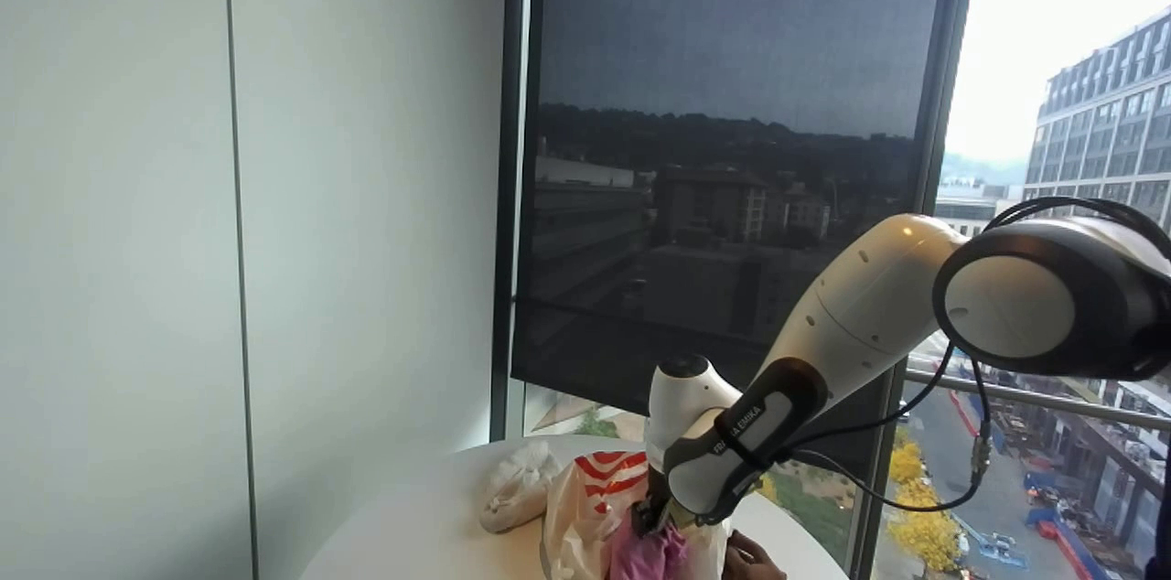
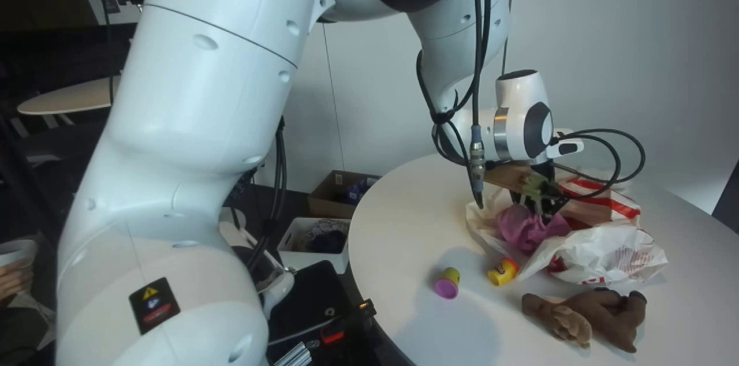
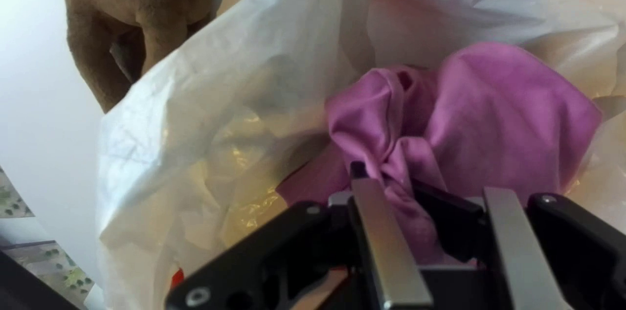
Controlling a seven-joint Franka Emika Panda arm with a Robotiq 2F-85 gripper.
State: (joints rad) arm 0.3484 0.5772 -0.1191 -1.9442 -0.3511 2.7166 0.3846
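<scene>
In the wrist view my gripper [image 3: 386, 180] is shut on a bunched fold of pink cloth [image 3: 503, 109], which is pinched and twisted between the dark fingertips. The cloth spreads out beyond the fingers, over a translucent white plastic bag [image 3: 230, 139]. In an exterior view the gripper [image 2: 540, 207] is low over the table, with the pink cloth [image 2: 528, 227] hanging under it against the crumpled bag [image 2: 612, 253] with red markings. Another exterior view shows the cloth [image 1: 645, 553] below the wrist, cut off by the lower picture edge. Whether the cloth touches the table is hidden.
On the round white table [image 2: 404, 210] lie a purple-lidded tub [image 2: 447, 284], a yellow tub [image 2: 503, 271] and brown toy animals [image 2: 606, 311]. A white bundle [image 1: 521, 487] lies beside the bag. Cables [image 2: 612, 152] loop out from the wrist.
</scene>
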